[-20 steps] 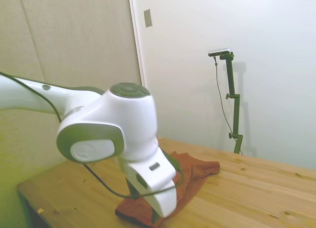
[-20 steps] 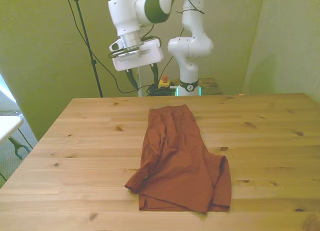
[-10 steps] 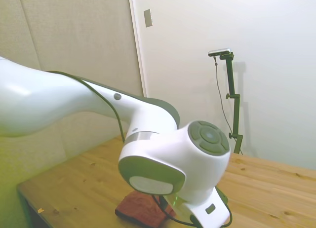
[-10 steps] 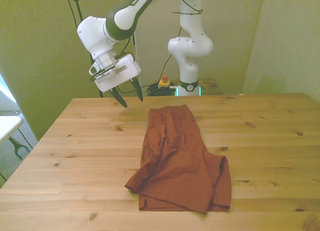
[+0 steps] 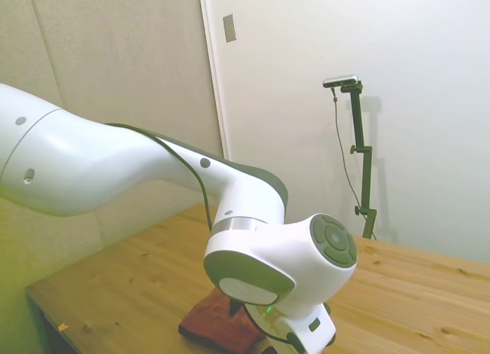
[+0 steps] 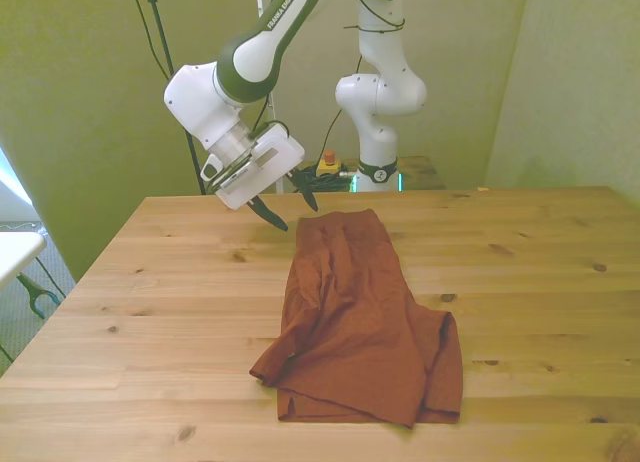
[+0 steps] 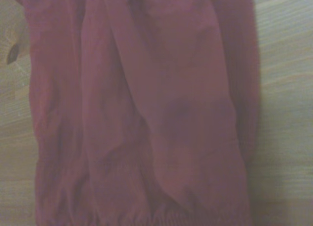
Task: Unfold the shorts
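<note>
The table (image 6: 150,312) is pale knotty pine, laid in long boards with dark knots, matte and flat. Above its far side toward the front view's left hangs the gripper (image 6: 288,211), a white block-shaped hand tilted downward on a glossy white arm with grey-green joint bands; its two dark, tapered fingers (image 6: 268,213) stand clearly spread apart, holding nothing. Black cables loop from the wrist behind it.

Just toward the front view's right of the fingers begins the shorts (image 6: 358,322), a soft rust-red cloth lying folded on the table's middle. The fabric is thin and limp, creased in long shallow folds that run from the narrow far end down to the wider near end, where a second layer juts out on the front view's right with a darker edge. The far end of the shorts lies just beside and a little below the fingertip nearer to it; no finger touches the cloth. In the wrist view the shorts (image 7: 142,113) fill most of the picture as blurred reddish folds, with a gathered band along one edge and bare wood on either side.

In the side view the arm's large rounded joint blocks nearly all of the shorts (image 5: 210,327); only a rust-red corner shows on the table (image 5: 115,285) beneath it, and a dark fingertip shows against it.
</note>
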Available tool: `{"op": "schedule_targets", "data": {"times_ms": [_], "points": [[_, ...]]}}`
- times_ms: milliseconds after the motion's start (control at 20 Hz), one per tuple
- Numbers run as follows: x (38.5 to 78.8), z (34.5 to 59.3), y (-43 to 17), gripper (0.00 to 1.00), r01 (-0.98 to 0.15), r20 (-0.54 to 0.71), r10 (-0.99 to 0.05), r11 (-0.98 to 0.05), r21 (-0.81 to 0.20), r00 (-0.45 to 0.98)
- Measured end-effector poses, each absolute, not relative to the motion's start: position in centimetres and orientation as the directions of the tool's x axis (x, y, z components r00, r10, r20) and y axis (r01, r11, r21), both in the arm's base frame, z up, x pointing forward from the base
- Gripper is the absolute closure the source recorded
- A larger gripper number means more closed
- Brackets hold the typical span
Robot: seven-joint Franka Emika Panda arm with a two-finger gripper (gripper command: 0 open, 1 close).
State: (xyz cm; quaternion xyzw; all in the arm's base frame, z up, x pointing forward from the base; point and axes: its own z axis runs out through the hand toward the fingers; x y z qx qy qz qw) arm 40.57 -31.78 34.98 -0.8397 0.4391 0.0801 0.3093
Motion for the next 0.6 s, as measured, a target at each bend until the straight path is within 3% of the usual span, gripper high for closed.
{"op": "schedule_targets", "data": {"times_ms": [600], "points": [[40.20, 34.35, -30.89, 1.00, -0.770, -0.424, -0.655, -0.431, -0.471, 0.626]]}}
